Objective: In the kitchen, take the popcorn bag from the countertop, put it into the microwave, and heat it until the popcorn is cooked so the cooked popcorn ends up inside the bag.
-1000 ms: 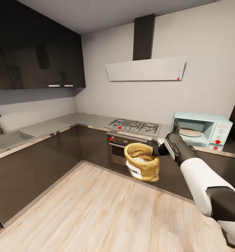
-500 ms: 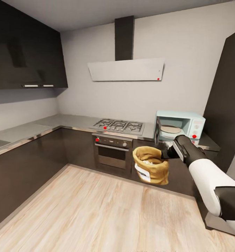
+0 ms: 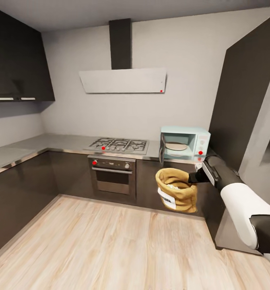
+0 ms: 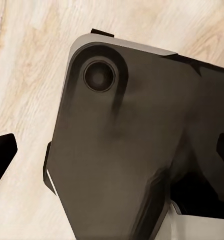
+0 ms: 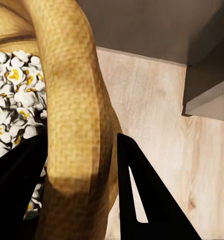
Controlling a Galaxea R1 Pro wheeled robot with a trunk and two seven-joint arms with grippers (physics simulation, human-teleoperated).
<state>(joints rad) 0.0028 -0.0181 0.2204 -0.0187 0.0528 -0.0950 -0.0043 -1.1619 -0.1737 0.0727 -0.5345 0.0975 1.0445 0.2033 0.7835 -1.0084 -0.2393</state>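
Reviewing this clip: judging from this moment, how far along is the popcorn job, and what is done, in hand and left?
Done: the popcorn bag is off the countertop, and the microwave door stands open.
In hand: the right gripper pinches the bag's rolled rim, one finger inside and one outside in the right wrist view, carrying it above the floor.
Odd: the popcorn inside already looks white and puffed.
Left: place the bag in the microwave, close it, heat.

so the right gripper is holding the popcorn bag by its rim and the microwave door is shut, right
Not quite. The right gripper does hold the popcorn bag by its rolled rim, one finger inside and one outside. But the microwave door is open, swung out to the side with the turntable plate visible inside, as the head view shows.
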